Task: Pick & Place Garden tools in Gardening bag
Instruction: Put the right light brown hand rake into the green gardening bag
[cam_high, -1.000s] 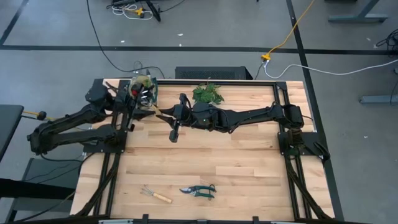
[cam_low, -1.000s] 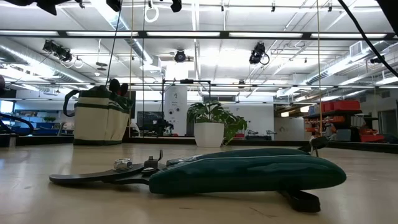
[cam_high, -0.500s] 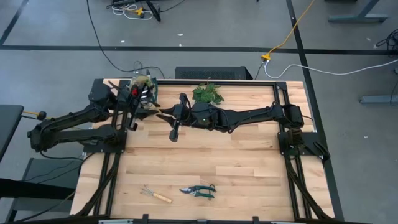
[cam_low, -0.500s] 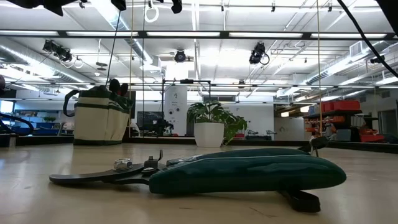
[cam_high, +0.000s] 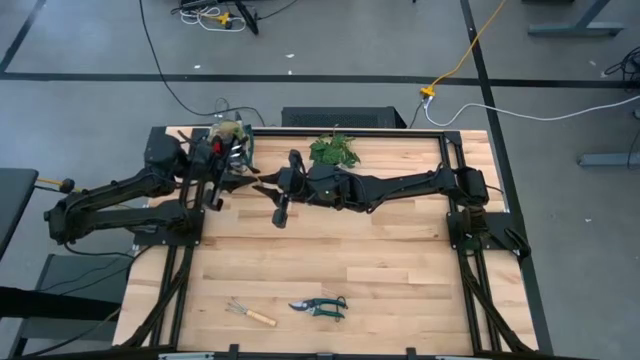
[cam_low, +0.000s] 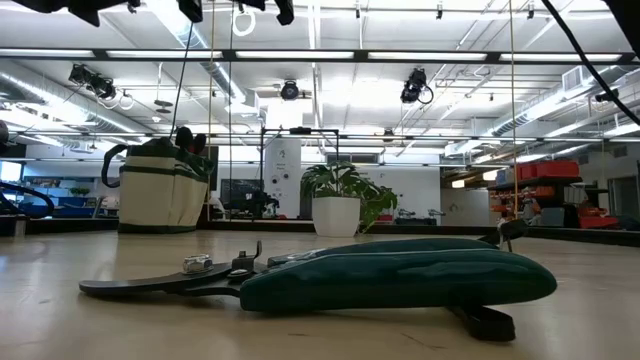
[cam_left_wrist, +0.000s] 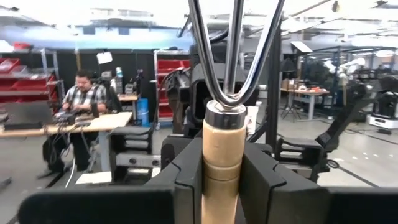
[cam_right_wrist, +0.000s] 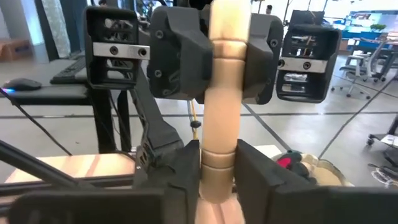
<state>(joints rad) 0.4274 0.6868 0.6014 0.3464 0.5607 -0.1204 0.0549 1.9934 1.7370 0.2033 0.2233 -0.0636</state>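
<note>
A wooden-handled hand tool with metal tines hangs in the air between my two grippers, beside the beige gardening bag at the table's far left. My left gripper and my right gripper face each other, the left shut on the handle, the right opening to let go. In the low view the bag stands upright on the table with tools inside. Teal-handled pruning shears and a small hand rake lie flat near the table's front edge. My left gripper pinches the wooden handle between its two fingers, just short of the metal collar; the tines stick out past the fingers. The tool is clear of the table. My right gripper has the handle's other stretch between its two fingers, with no gap showing on either side. Farther along the same handle sit the left gripper's fingers.
A leafy plant in a white pot stands at the far edge, just right of the grippers. In the low view the shears lie close in front. A person sits at a desk in the room behind.
</note>
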